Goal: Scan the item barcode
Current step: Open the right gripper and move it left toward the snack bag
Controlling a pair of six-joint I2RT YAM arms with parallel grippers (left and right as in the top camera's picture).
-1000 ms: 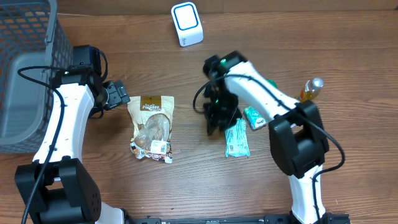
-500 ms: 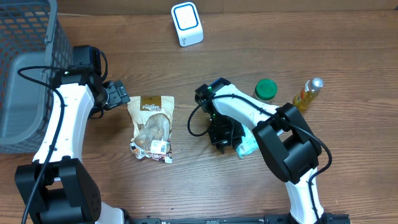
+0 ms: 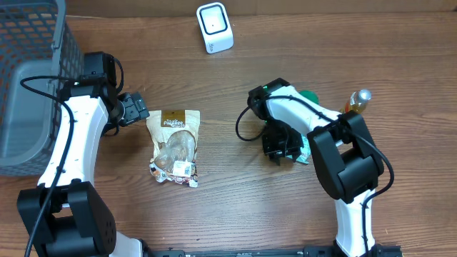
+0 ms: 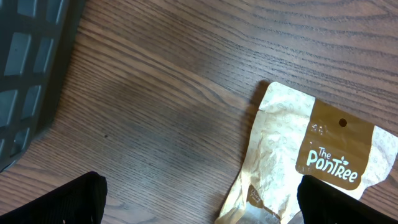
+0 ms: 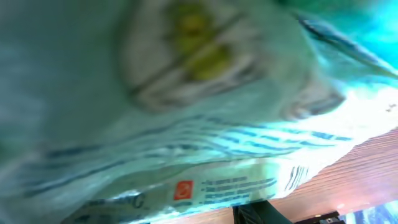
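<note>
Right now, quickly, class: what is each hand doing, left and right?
Left hand: open, holding nothing.
Right hand: part open, at the teal packet.

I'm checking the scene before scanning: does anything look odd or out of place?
The packet fills the right wrist view, blurred, right up against the camera at the right gripper, far from the scanner. The pouch lies crumpled by the open left gripper. Nothing looks spilled.

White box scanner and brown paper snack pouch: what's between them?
Only bare wooden table separates the white box scanner from the brown paper snack pouch, per the overhead view.
</note>
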